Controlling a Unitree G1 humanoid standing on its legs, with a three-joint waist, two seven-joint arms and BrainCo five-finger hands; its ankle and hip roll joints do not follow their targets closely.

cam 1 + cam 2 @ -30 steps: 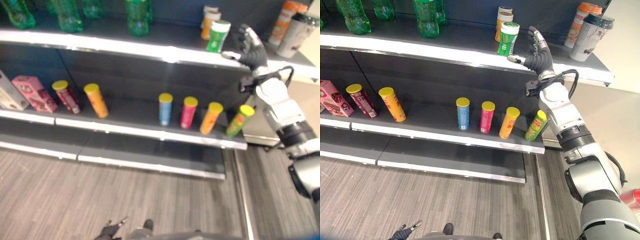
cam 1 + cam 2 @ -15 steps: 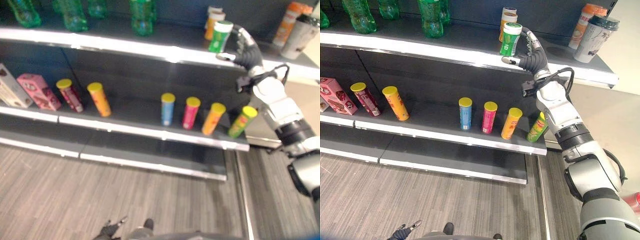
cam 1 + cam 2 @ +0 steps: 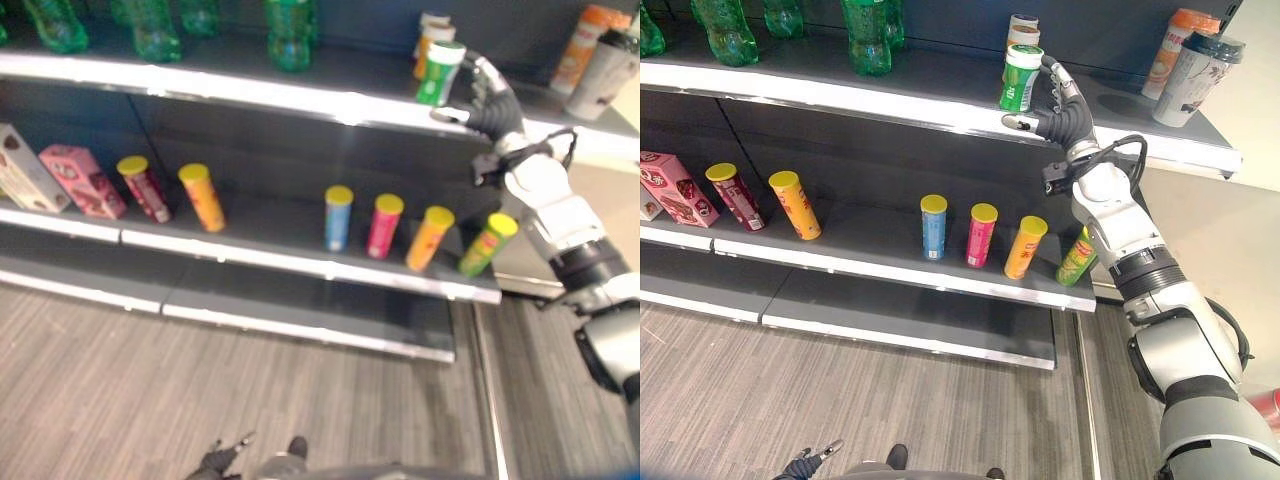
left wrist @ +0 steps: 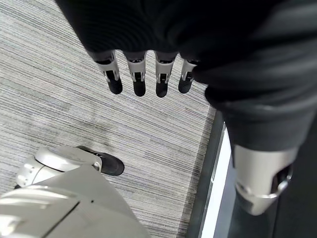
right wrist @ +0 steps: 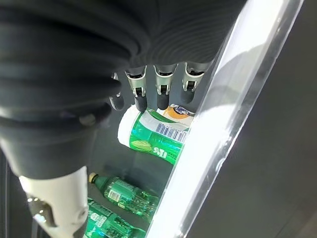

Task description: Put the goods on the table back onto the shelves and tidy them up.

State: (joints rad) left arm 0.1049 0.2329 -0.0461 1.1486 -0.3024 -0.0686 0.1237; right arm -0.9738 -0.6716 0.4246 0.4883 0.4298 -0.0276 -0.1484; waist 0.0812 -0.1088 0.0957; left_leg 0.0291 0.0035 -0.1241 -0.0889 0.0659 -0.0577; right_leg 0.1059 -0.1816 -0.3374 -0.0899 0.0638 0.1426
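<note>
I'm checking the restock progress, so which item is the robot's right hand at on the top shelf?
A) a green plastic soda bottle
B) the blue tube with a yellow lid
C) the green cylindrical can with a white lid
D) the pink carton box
C: the right hand, fingers open, is at the green cylindrical can with a white lid near the front edge of the top shelf.

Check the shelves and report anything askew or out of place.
Nothing is spilled or fallen. On the middle shelf the five tubes on the left stand upright, as does the green tube at the right end near the shelf's edge. On the top shelf the right hand is open beside the green can.
</note>
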